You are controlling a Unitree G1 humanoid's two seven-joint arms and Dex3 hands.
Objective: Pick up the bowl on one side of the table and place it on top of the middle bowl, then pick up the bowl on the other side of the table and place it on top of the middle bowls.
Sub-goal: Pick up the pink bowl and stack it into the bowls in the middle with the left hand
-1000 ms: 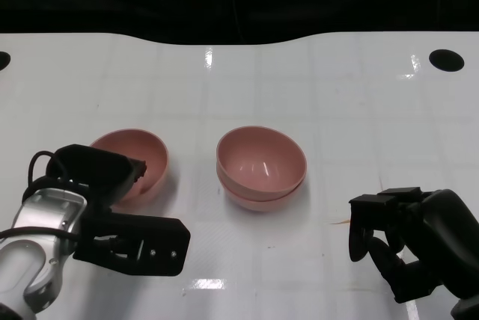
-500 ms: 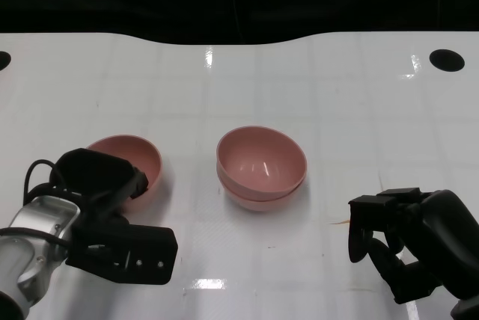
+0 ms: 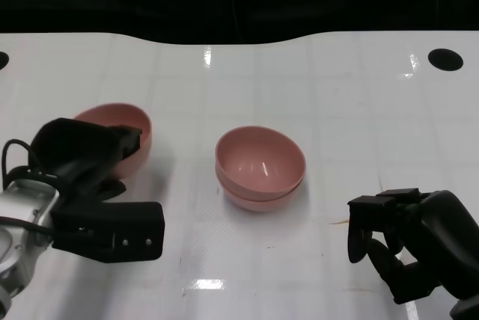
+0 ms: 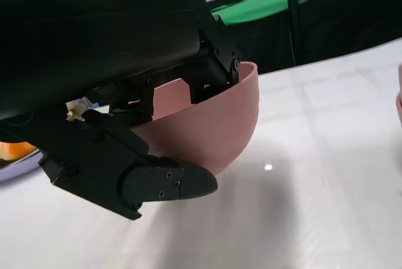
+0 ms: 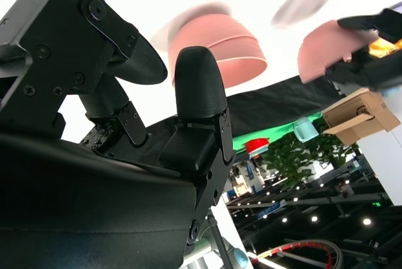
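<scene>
A pink bowl (image 3: 123, 125) is gripped by my left hand (image 3: 82, 178) at the left of the table, tilted and lifted off the white surface. In the left wrist view the same bowl (image 4: 220, 124) hangs above the table, with fingers (image 4: 157, 181) under it and others over its rim. Two pink bowls stand stacked (image 3: 260, 164) in the middle of the table, to the right of the held bowl. My right hand (image 3: 408, 241) hovers low at the front right with its fingers apart and nothing in them. The right wrist view shows the stack (image 5: 223, 46) and the held bowl (image 5: 323, 46) beyond my right hand's fingers (image 5: 198, 87).
The white table (image 3: 337, 111) ends in a dark edge at the back. A black round hole (image 3: 445, 58) sits at its far right corner, and another shows partly at the far left (image 3: 3, 59). A small orange mark (image 3: 340, 221) lies near my right hand.
My left hand has raised the pink bowl off the table. The stacked bowls and my right hand have not moved.
</scene>
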